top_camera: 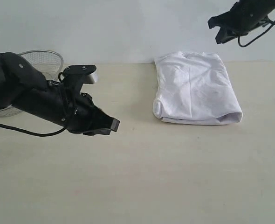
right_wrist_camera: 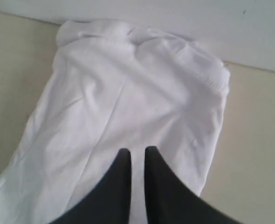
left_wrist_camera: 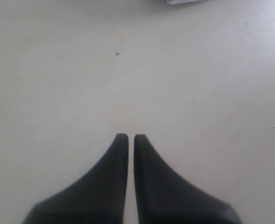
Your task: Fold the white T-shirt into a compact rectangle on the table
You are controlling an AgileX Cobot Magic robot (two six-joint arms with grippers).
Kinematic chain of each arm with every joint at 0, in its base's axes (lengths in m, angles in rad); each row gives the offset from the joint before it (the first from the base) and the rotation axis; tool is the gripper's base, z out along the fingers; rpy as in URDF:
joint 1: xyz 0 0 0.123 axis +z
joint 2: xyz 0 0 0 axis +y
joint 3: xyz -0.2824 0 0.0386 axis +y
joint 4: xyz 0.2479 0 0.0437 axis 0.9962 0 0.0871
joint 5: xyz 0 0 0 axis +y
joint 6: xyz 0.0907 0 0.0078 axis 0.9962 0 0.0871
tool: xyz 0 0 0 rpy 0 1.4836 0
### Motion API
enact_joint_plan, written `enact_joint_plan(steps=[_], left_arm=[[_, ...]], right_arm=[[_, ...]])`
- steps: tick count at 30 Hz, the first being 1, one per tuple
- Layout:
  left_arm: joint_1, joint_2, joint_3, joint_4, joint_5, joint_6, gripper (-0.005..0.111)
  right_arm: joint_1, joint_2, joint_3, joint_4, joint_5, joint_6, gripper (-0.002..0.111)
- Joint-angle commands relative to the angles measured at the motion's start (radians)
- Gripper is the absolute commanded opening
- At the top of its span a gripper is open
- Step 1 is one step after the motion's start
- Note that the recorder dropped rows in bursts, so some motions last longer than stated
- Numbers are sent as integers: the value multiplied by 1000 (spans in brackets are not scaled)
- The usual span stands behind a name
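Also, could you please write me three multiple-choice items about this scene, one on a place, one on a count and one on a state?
1. Where does the wire-mesh basket stand on the table?
A) at the far left
B) in the centre
C) at the near right corner

2. How many garments lie on the table?
A) three
B) one
C) two

3. The left gripper is:
A) wide open
B) shut on cloth
C) shut, holding nothing

Answers: 1 A, the exterior view shows the basket at the far left; 2 B, only the folded white T-shirt lies there; 3 C, its fingers close together over bare table with nothing between them.
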Motion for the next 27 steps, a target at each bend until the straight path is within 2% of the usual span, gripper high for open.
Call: enact_joint_plan(steps=[1,5,8,13,19,27], left_arm=[[4,-20,-4,30,-28,-5,5],[24,-108,13,79,-30,-5,5],[85,-277,101,81,-71,-22,5],[100,-438,240,78,-151,-61,5],[100,-543,374,68,-212,-95,5],[103,-696,498,68,-298,-158,5]], right_arm=[[-10,-69,0,16,141,-6,0],[-5,-157,121,123,141,-15,0],[38,-316,364,164,141,-65,0],[113,-534,699,199,120,-110,0],[233,-803,1113,240,-196,-127,0],[406,-1107,1533,259,-567,-122,0]])
